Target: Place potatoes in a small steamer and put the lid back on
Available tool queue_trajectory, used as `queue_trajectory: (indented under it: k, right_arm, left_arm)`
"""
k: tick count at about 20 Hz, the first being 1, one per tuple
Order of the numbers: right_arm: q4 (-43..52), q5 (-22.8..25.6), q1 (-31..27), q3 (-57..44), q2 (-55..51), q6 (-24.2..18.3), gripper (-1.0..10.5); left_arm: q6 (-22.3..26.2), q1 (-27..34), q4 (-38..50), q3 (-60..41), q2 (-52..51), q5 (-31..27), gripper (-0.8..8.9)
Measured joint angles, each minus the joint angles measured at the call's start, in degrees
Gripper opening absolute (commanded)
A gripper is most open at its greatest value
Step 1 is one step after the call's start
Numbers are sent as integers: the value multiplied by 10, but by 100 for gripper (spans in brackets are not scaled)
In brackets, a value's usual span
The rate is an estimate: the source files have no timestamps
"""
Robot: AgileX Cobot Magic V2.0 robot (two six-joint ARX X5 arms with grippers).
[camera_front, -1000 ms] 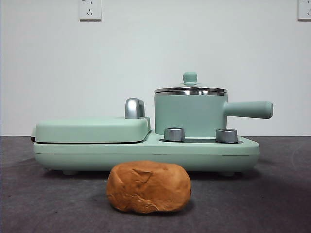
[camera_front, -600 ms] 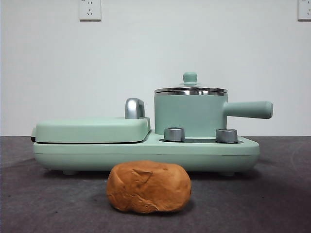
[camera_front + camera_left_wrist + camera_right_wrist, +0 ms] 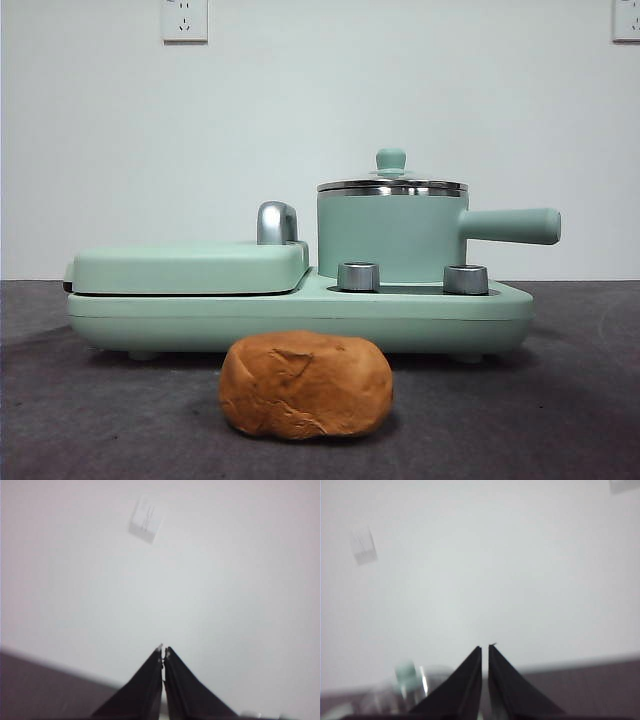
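Observation:
An orange-brown lumpy piece of bread (image 3: 306, 385) lies on the dark table in front of the cooker. The mint-green small steamer (image 3: 392, 236) stands on the cooker's right side, its straight handle (image 3: 510, 226) pointing right. The glass lid (image 3: 392, 184) with a green knob sits on its rim. Neither arm shows in the front view. My left gripper (image 3: 163, 651) is shut, empty, raised and facing the white wall. My right gripper (image 3: 485, 648) is shut and empty too; the lid's knob (image 3: 406, 676) shows blurred low in its view.
The mint-green cooker base (image 3: 300, 315) carries a flat closed grill cover (image 3: 190, 266) with a chrome handle (image 3: 277, 222) on its left, and two steel dials (image 3: 359, 276) in front of the pot. Wall sockets (image 3: 185, 18) sit high on the white wall.

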Motion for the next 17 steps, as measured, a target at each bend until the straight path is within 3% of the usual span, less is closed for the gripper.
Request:
queue_trajectory:
  k: [3,10,13,17]
  right_arm:
    - [-17,7,0,28,0,19,13]
    - [-252,9,0,192,35,49,13]
    - [-341,-12,0,258,77,51,13]
    - [-418,-54,0,329,148,38,13]
  left_arm:
    - [-9,0,2,9,0,-2,9]
    - [-13,0,-204,183,55,-17,9]
    - [-2,0,-283,257,110,-9,9]
    - [22,0,-374,331,194,42,9]
